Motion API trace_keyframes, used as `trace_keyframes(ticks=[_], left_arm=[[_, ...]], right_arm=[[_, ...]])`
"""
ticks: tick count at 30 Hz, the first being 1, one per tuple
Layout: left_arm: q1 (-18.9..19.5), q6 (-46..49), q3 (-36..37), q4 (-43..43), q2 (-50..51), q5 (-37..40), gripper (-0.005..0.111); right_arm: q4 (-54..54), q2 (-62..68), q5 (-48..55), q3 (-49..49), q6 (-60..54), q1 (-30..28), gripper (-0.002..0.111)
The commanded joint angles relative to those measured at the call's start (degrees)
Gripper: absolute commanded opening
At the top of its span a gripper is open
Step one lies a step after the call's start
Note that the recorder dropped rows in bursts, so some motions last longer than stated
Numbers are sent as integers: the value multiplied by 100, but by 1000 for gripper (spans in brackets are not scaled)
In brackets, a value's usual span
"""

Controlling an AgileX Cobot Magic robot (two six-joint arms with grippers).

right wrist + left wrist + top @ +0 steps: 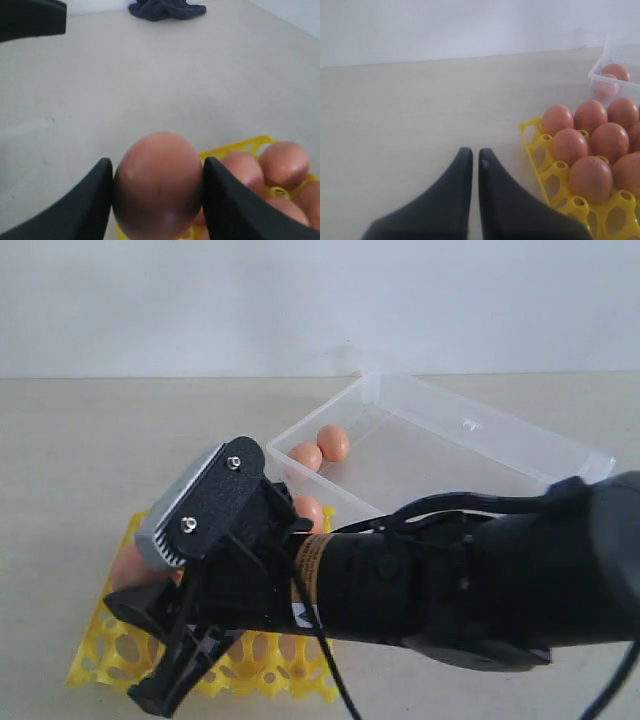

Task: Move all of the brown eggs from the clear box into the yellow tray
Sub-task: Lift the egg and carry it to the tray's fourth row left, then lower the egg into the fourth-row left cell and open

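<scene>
My right pincer (157, 200) clasps one brown egg (156, 170) over the edge of the yellow tray (535, 145), where several eggs (590, 177) already sit in cups, while at least two more eggs (333, 442) wait in the clear box (300, 426), so I judge the job well along.

Eggs (590, 177) in tray (620, 196); box (420, 468) behind, right.
</scene>
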Motion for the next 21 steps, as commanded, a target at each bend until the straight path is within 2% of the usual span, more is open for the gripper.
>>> trace_keyframes(ticks=[1, 3, 6, 9, 15, 21], left_arm=[[-25, 8, 21, 8, -15, -24, 4], [-25, 8, 21, 8, -15, -24, 4], [-25, 8, 21, 8, -15, -24, 4], [-25, 8, 21, 8, -15, -24, 4], [-25, 8, 21, 8, -15, -24, 4], [-25, 8, 21, 8, -15, -24, 4]], right_arm=[[-538, 475, -673, -486, 1412, 9, 0], [-986, 706, -697, -811, 1942, 9, 0], [-1102, 1173, -491, -1114, 2155, 9, 0], [-1692, 1374, -459, -1211, 2353, 22, 0], [-1736, 1374, 562, -1211, 2158, 57, 0], [-1736, 1374, 590, -1211, 2146, 57, 0]])
